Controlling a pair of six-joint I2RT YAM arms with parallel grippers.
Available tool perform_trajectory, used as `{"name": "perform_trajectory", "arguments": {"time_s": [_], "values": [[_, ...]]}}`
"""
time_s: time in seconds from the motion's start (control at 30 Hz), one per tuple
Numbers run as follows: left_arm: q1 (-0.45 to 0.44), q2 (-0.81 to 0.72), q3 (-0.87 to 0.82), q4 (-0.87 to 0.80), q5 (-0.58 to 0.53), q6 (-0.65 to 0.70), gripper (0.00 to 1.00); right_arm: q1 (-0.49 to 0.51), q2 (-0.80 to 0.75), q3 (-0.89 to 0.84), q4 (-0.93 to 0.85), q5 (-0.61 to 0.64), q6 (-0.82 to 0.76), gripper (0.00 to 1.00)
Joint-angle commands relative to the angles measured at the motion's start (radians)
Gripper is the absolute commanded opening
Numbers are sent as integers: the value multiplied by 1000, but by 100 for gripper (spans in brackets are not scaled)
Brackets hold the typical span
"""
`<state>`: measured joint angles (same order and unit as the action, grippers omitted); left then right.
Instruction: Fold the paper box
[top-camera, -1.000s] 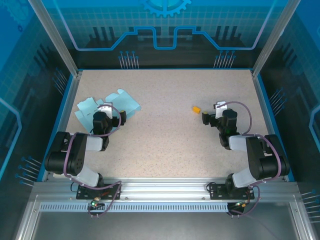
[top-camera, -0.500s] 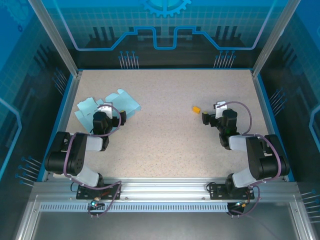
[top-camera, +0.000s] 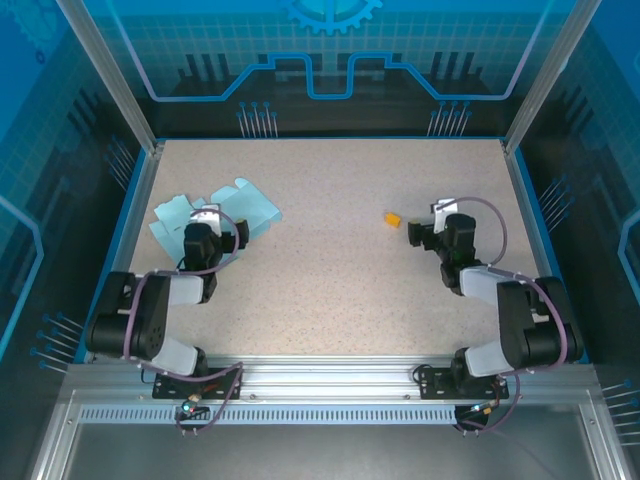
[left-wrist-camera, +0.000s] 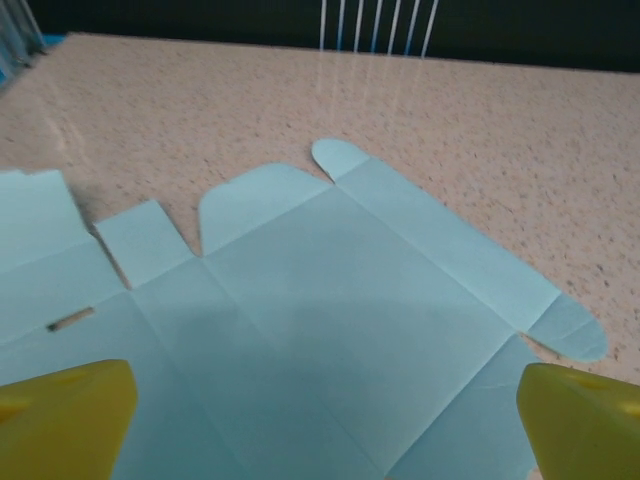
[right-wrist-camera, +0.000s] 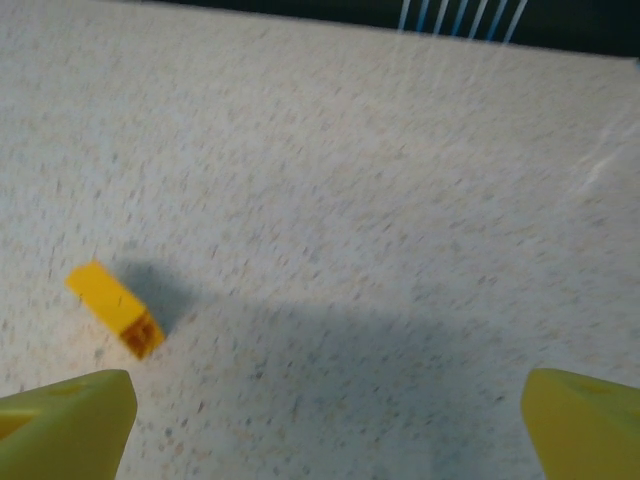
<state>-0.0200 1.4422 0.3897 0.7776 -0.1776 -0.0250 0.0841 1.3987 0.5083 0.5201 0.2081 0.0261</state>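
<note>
The paper box (top-camera: 258, 206) is a flat light-blue die-cut sheet lying unfolded at the back left of the table. My left gripper (top-camera: 213, 220) hovers over its near part. In the left wrist view the sheet (left-wrist-camera: 330, 290) spreads out with its creases, flaps and rounded tabs showing. The left gripper (left-wrist-camera: 325, 440) is open there, its yellow fingertips (left-wrist-camera: 70, 415) far apart over the card and gripping nothing. My right gripper (top-camera: 430, 226) is at the right side of the table. It (right-wrist-camera: 325, 430) is open over bare tabletop.
A tiny orange-yellow block (top-camera: 393, 217) lies on the speckled table (top-camera: 330, 280) just left of the right gripper, and at the lower left in the right wrist view (right-wrist-camera: 115, 308). Blue-edged walls enclose the table.
Both arms have shifted slightly, the right gripper edging toward the back. The sheet and the small block have not moved, and both grippers stay open.
</note>
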Motion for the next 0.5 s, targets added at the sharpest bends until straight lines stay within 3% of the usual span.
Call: {"name": "perform_trajectory", "arguments": {"time_s": [0.0,0.1,0.3,0.37,0.47], "values": [[12,-140,59,-184,-61,-46,99,-6,-120,86,-172,86,91,100],[13,-236,125,-388,-25,-188,99,-2,-178,164,-355,74,164,100],[-1,-279,190,-572,249,-523,99,86,-217,282,-638,-33,200,100],[-36,-268,195,-597,319,-556,98,143,-219,299,-691,-106,203,100],[-91,-234,288,-853,229,-500,98,241,-205,336,-778,-130,207,100]]}}
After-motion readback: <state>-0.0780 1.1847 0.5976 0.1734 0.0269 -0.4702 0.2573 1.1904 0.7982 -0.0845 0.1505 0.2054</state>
